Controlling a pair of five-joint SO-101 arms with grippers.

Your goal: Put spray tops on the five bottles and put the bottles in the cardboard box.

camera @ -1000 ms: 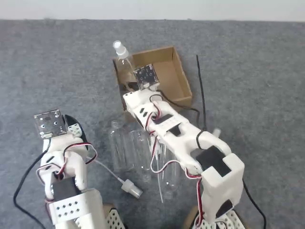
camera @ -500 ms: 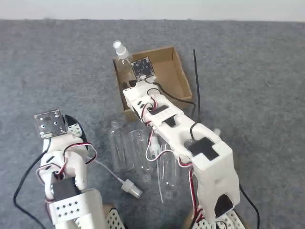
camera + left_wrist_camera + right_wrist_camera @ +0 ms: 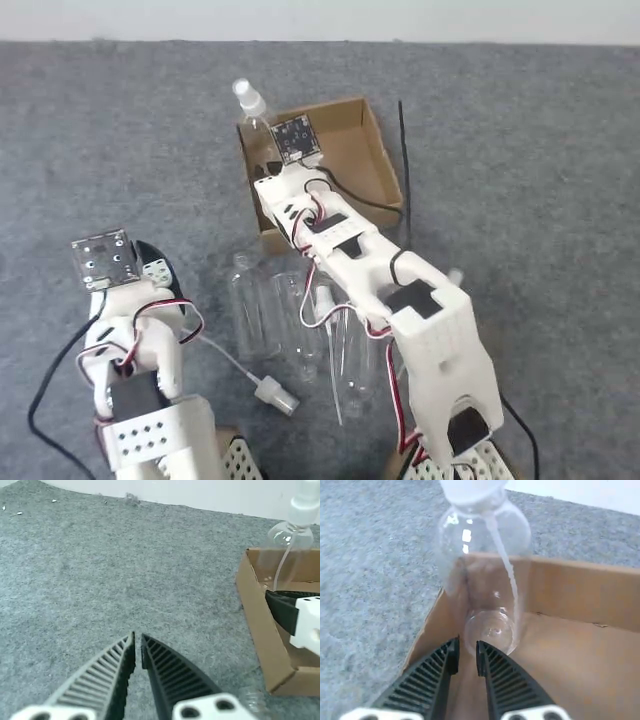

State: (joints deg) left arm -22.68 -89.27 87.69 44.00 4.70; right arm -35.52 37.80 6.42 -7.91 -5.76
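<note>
The cardboard box (image 3: pixel 385 165) lies on the grey-carpeted desk (image 3: pixel 540 150), well out in front of both arms. One bottle with its spray top fitted (image 3: pixel 262 138) stands in the box's rear corner, on the side towards the left arm. It leans slightly, so its white top rises above the box rim. In the right wrist view this bottle (image 3: pixel 485 535) rests its base on the box floor against the cardboard wall (image 3: pixel 570 590), and the thin dip tube is visible running down inside it.

The right arm stretches forward over the box's near wall. The right tool (image 3: pixel 466 647) is low inside the box, its tips just short of the bottle's base. The jaws stand a narrow gap apart and grip nothing.

The left arm is folded back at the near edge of the desk, well apart from the box. The left tool (image 3: pixel 137 640) is clenched, its tips all but touching and nothing between them, above bare carpet.

Three uncapped bottles (image 3: pixel 250 310) (image 3: pixel 295 320) (image 3: pixel 355 365) lie side by side on the desk between the arms, partly under the right arm. A loose spray top (image 3: pixel 275 392) with its tube lies just in front of the left arm's base.
</note>
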